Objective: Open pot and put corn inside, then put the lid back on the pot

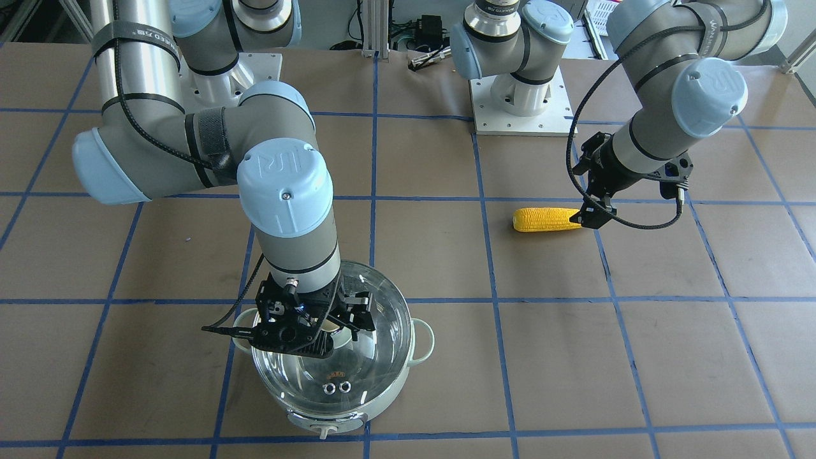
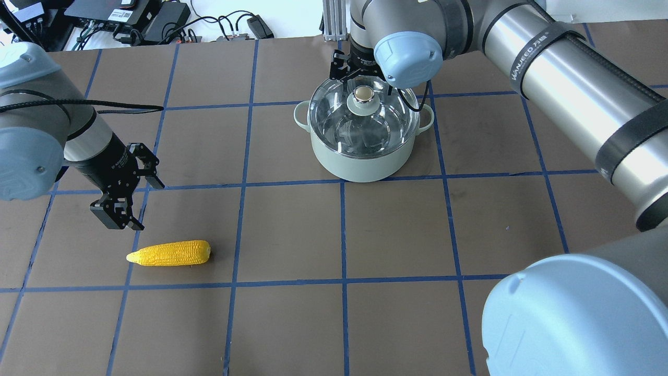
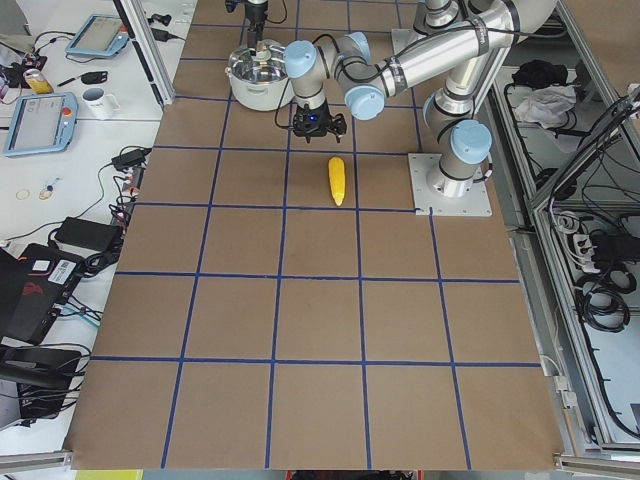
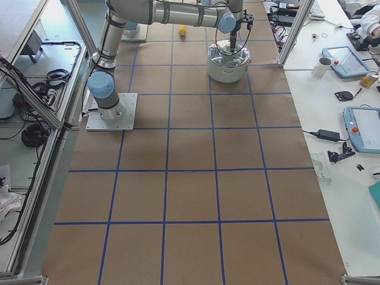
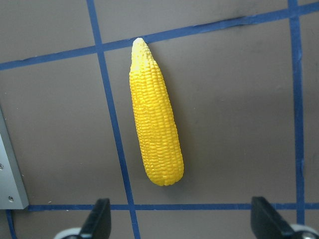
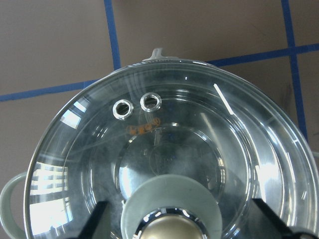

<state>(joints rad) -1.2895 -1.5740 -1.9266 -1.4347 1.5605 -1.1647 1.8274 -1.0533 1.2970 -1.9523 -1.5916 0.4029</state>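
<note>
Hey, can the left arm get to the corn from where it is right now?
Probably yes. The left gripper hangs near the corn, jaws open, and nothing shows between them.

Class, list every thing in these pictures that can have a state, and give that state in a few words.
pot, closed, with the lid on it.
lid, seated on the pot, not gripped.
corn, lying flat on the table, outside the pot, not gripped.
left gripper, open, empty, close to the corn.
right gripper, open, empty, over the lid.
</note>
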